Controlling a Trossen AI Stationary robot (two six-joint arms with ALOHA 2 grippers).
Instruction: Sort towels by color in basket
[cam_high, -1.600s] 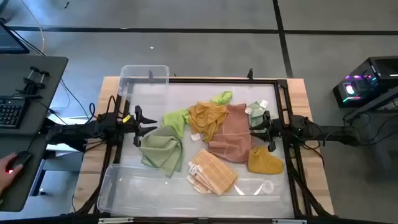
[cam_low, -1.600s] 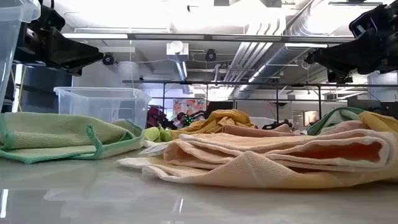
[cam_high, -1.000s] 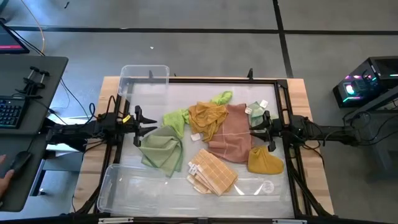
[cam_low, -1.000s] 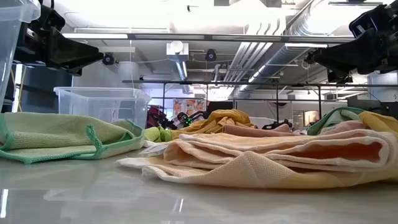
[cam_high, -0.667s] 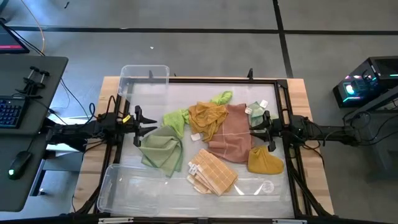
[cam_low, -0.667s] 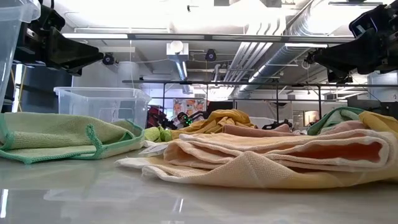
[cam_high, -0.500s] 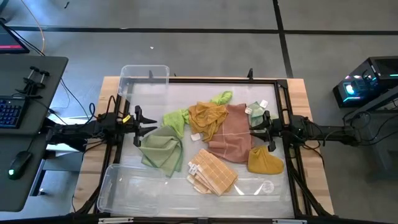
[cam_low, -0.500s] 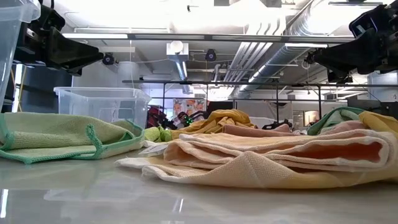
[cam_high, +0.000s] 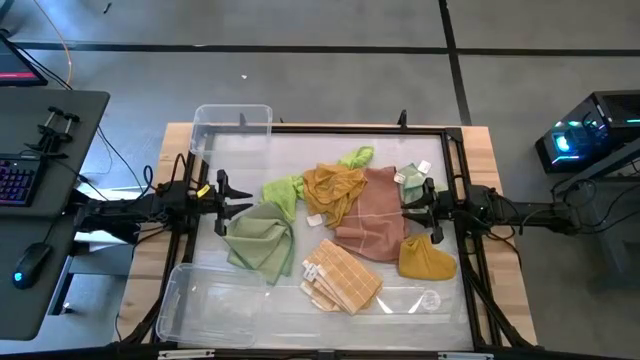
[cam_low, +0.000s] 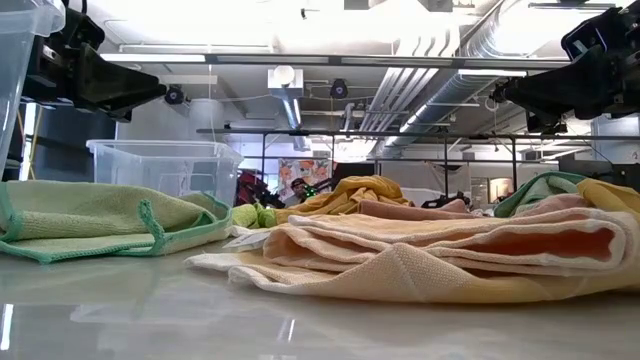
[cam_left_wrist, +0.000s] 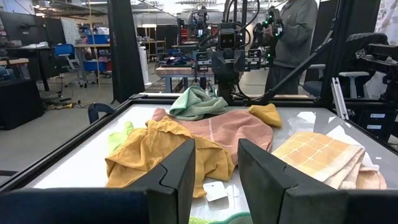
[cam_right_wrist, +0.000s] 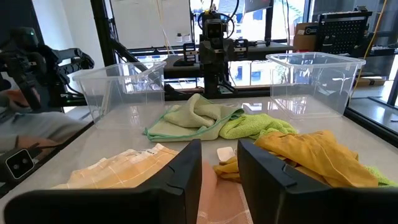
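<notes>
A: Table state; the towels lie in a loose heap mid-table, none in a bin. A sage green soft cloth (cam_high: 260, 243) sits nearest the left gripper (cam_high: 240, 196); a lime green cloth (cam_high: 285, 192) lies touching it; a crumpled mustard yellow cloth (cam_high: 333, 190) overlaps a spread dusty pink-brown cloth (cam_high: 372, 215).

B: Remainder?

A: A tan checked woven towel (cam_high: 343, 277) toward the near edge; a small folded mustard cloth (cam_high: 425, 259) just beside the right gripper (cam_high: 413, 207); a pale green cloth (cam_high: 411, 181) at that gripper's far side.

B: Grippers?

A: The left one hovers at the left edge of the heap, fingers (cam_left_wrist: 180, 171) parted by a narrow gap, holding nothing; the right one hovers at the right edge, fingers (cam_right_wrist: 186, 168) likewise slightly apart and empty.

B: Change over the last moments?

A: None on the table; both arms and every cloth sit exactly where they were a second and a half back. Only off-table things differ; a hand that rested by the mouse at the desk is gone.

B: Meaning?

A: Sorting has not begun, by the look of it; the small clear plastic bin (cam_high: 232, 126) at the far left corner and the long clear plastic bin (cam_high: 215, 308) along the near edge both look empty. Likely a pause before the first pick; the sage cloth seems the easiest reach for the left arm.
</notes>
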